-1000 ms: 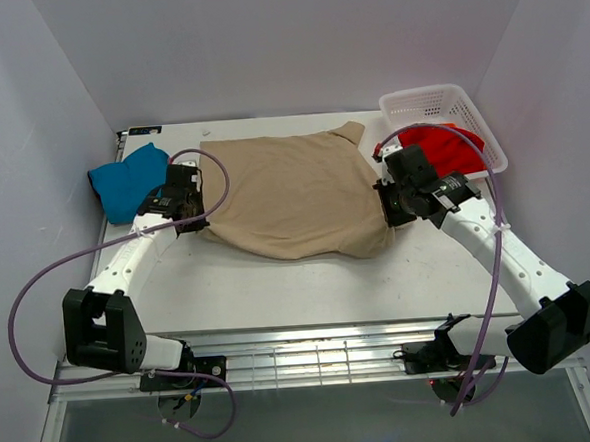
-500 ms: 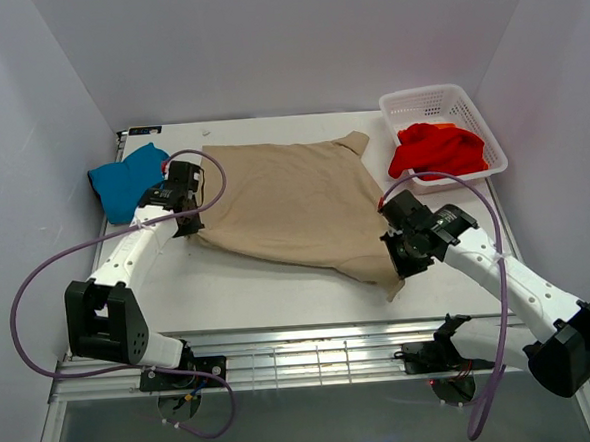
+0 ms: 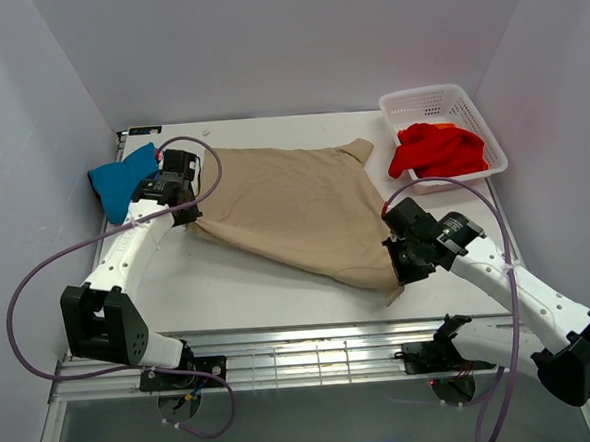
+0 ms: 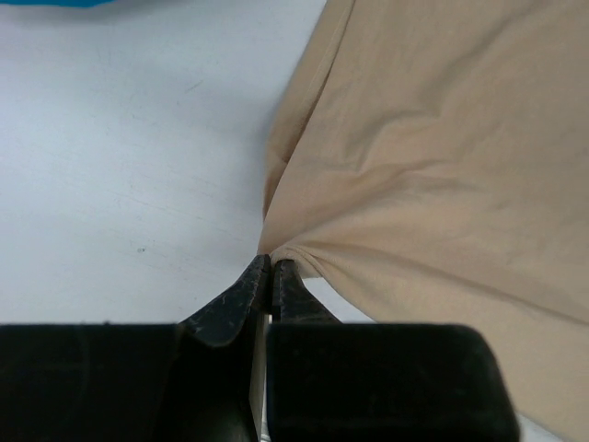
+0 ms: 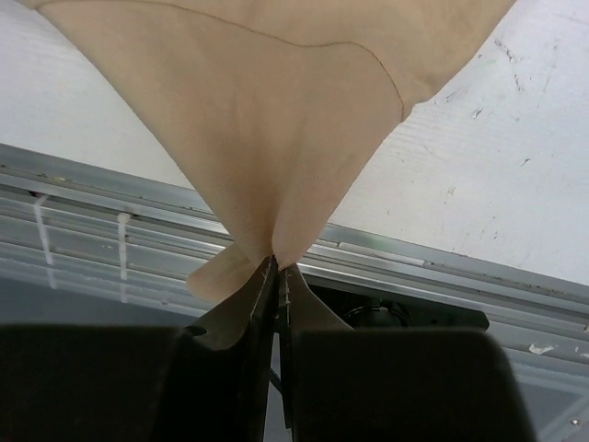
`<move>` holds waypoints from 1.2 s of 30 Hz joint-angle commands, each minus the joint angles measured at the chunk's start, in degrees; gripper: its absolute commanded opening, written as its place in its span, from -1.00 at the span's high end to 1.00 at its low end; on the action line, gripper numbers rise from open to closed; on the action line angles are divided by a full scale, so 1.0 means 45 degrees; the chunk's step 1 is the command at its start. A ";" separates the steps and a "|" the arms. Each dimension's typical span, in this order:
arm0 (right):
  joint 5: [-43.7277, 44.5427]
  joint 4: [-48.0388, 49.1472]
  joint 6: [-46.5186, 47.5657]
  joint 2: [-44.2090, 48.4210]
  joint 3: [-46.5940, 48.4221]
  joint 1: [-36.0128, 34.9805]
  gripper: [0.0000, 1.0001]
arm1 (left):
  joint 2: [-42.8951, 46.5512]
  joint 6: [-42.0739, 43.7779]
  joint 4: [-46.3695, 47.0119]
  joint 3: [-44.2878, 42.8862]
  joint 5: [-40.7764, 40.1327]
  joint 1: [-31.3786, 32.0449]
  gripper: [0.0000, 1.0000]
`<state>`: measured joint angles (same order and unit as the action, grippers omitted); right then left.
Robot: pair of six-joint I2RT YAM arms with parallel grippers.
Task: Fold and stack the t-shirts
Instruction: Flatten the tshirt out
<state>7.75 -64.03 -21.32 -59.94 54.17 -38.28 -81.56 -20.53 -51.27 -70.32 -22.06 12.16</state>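
Note:
The tan-beige t-shirt (image 3: 294, 211) is stretched diagonally across the middle of the table. My left gripper (image 3: 181, 214) is shut on its left corner, seen pinched in the left wrist view (image 4: 270, 261). My right gripper (image 3: 398, 271) is shut on its near right corner, held over the table's front edge in the right wrist view (image 5: 276, 262). The teal-blue t-shirt (image 3: 122, 179) lies bunched at the far left. A bright red t-shirt (image 3: 439, 149) lies in the white basket (image 3: 438, 100). The dark red t-shirt is out of view.
The white lattice basket stands at the back right corner. A metal rail (image 3: 313, 350) runs along the table's front edge. Purple cables (image 3: 39, 287) loop from both arms. Walls close in the left, back and right sides.
My right gripper has pulled the tan shirt's corner toward the front edge, away from the basket. My left gripper has moved slightly back with its corner. The shirt now lies stretched diagonally.

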 commanded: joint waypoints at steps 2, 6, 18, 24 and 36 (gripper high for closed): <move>-0.0101 0.0225 -0.0359 0.0917 0.1027 -0.0067 0.84 | 0.0624 0.0071 -0.0169 -0.1089 0.0060 -0.0027 1.00; 0.0016 -0.0068 -0.0399 0.0919 0.0971 -0.0067 0.85 | 0.0839 0.0071 -0.0229 -0.1033 0.0196 -0.0027 1.00; 0.1499 -0.0535 -0.1745 -0.1463 -0.0886 -0.0321 0.58 | -0.0782 -0.0064 0.0610 0.1174 0.0138 -0.0066 0.77; 0.2689 -0.0303 -0.2097 -0.1777 0.0008 -0.0828 -0.29 | 0.0855 -0.0183 0.1253 0.1116 -0.0681 -0.0027 0.10; 0.4174 0.2859 -0.1025 -0.3160 0.2081 -0.0790 -0.18 | 0.5250 -0.0495 0.3102 0.0973 0.2672 0.0207 0.66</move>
<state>21.67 -57.14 -27.31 -70.02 61.04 -42.02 -60.10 -22.02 -42.41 -69.17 -18.59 12.43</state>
